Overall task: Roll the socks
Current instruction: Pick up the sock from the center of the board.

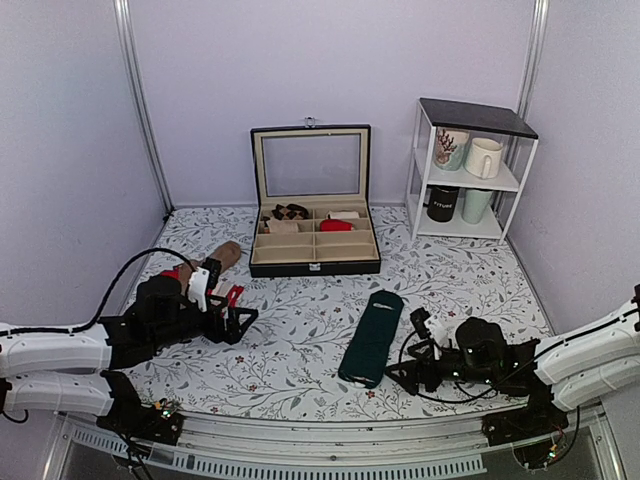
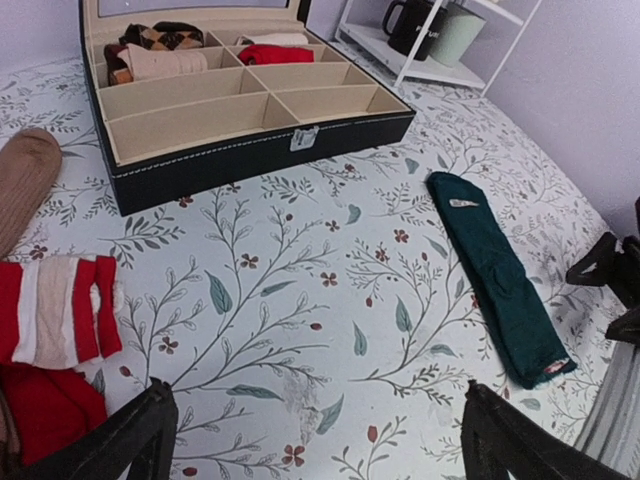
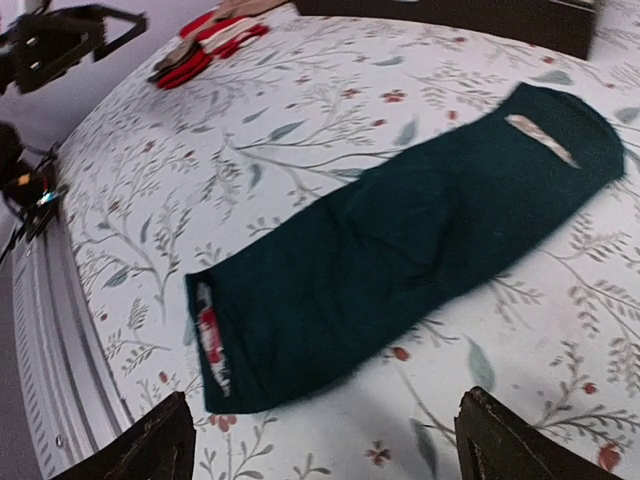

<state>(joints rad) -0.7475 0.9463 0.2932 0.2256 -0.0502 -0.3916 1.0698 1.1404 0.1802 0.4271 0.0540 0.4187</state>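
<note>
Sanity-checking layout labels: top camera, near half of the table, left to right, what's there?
left claw, open → teal socks, lying flat → right claw, open. The red and tan socks overlap the left arm, so they are left out.

white lettering on the black mug (image 1: pixel 442 203), too small to read.

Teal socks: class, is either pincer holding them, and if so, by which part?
Nothing is held. The left pincer and right pincer are both open and empty; the socks lie flat on the table.
</note>
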